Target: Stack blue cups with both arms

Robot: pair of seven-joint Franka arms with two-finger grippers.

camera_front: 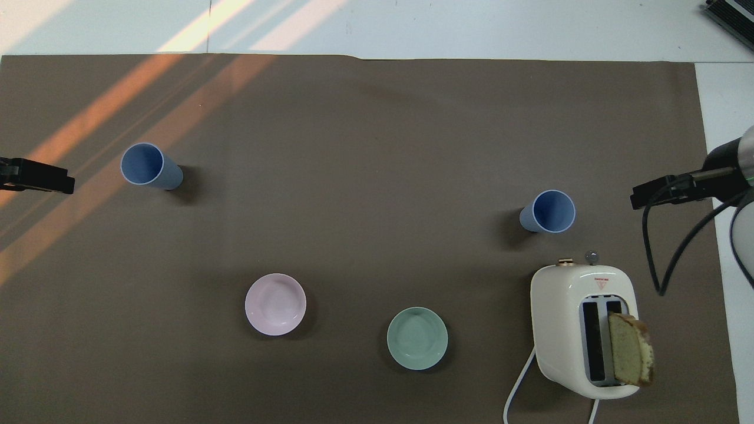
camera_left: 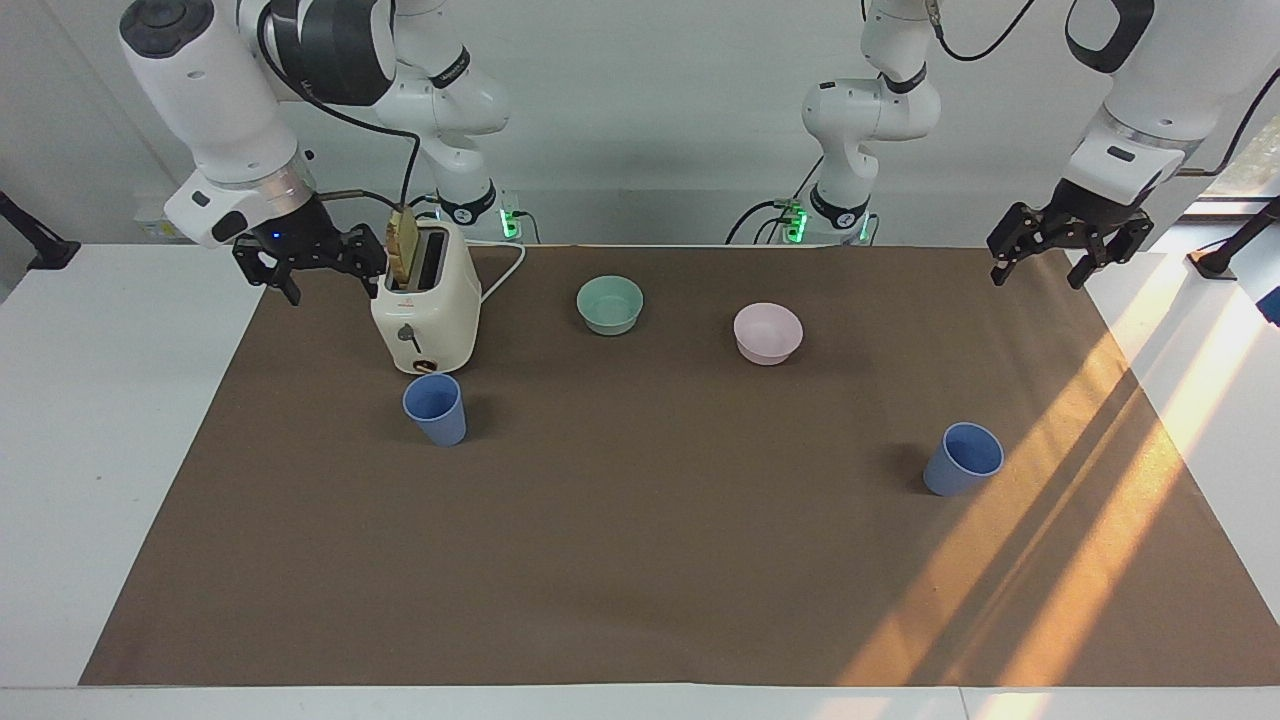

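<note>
Two blue cups stand upright and far apart on the brown mat. One blue cup (camera_left: 436, 408) (camera_front: 549, 212) is beside the toaster, a little farther from the robots than it, toward the right arm's end. The other blue cup (camera_left: 962, 458) (camera_front: 150, 166) stands toward the left arm's end. My right gripper (camera_left: 330, 286) (camera_front: 660, 194) hangs open and empty beside the toaster, over the mat's edge. My left gripper (camera_left: 1036, 278) (camera_front: 41, 176) hangs open and empty over the mat's edge at the left arm's end, well apart from its cup.
A cream toaster (camera_left: 425, 310) (camera_front: 580, 327) with a bread slice (camera_left: 404, 245) sticking out stands close to the right gripper, its cord trailing toward the robots. A teal bowl (camera_left: 610, 303) and a pink bowl (camera_left: 768, 332) sit between the arms' bases and the cups.
</note>
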